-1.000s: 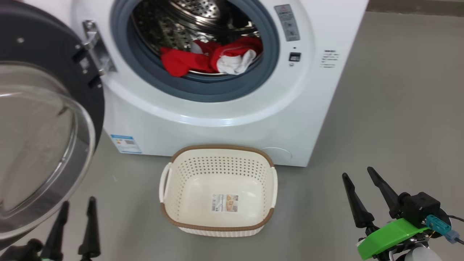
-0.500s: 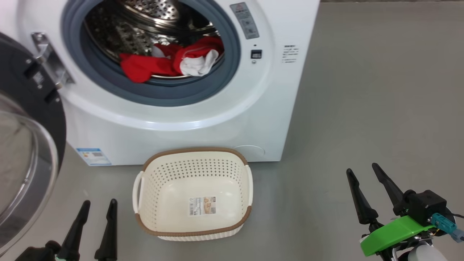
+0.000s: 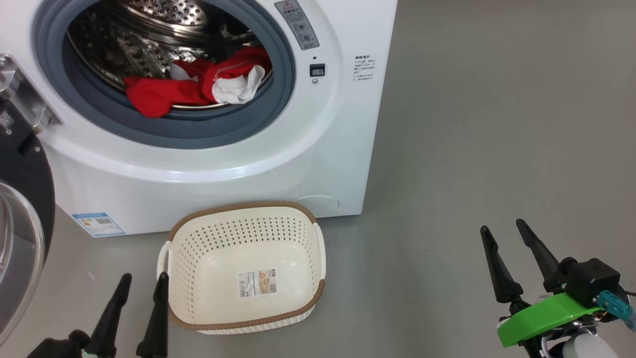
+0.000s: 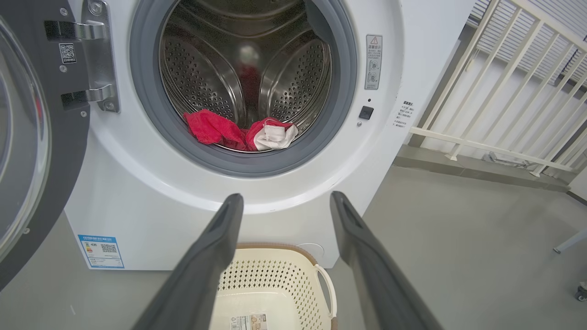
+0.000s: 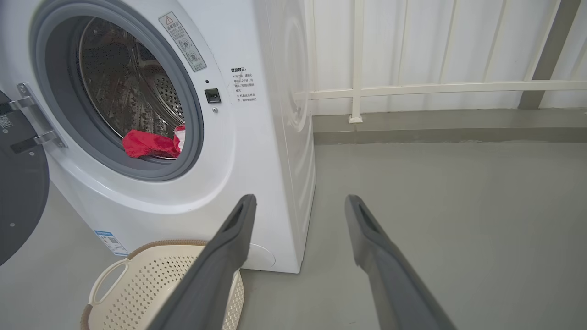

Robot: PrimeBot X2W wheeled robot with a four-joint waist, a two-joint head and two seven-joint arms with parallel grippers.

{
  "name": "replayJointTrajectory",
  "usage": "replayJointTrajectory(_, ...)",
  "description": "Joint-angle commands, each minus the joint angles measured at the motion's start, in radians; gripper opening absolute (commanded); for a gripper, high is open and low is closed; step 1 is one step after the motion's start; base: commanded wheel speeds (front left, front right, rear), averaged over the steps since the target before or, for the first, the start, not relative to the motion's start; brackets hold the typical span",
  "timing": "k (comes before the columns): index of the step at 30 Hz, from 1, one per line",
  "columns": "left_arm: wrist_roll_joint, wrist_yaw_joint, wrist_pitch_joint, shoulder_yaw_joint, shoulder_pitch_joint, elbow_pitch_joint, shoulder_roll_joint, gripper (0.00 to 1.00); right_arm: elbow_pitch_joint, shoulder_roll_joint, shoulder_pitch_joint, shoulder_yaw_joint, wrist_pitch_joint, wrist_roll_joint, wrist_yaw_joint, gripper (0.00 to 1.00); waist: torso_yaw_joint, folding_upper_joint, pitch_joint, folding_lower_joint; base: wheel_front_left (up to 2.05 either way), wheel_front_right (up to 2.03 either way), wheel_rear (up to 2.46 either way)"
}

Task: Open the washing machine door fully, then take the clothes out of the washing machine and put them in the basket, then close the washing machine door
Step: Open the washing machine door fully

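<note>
Grey floor runs under everything, and a white railing stands behind. The clothes, red with a white part, lie at the front lip of the drum in the washer. Its door stands swung open at the left. The basket sits on the floor right before the washer, paper label showing on its bottom. My left fingers are spread wide and hold nothing, one tip just beside the basket's near left corner. My right fingers are spread wide too, bare, well apart from the basket.
</note>
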State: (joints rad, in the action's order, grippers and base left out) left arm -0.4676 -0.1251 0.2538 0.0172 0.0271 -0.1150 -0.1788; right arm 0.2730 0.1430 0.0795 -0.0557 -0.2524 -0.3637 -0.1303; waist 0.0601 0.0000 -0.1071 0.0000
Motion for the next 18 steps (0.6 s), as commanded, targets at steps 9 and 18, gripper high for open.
replayJointTrajectory(9,0.01,-0.006,0.008,-0.02,-0.02,0.032,-0.021,1.0,-0.032,0.004,-0.002,-0.008,-0.009,-0.003,0.0,1.0,0.001,0.0,-0.002,0.0,0.0,0.0,0.0)
replayJointTrajectory(18,0.014,-0.006,0.008,-0.014,-0.019,0.046,-0.029,1.0,-0.033,0.006,-0.002,-0.009,-0.009,-0.001,0.0,1.0,-0.005,0.0,-0.002,0.0,0.0,0.0,0.0)
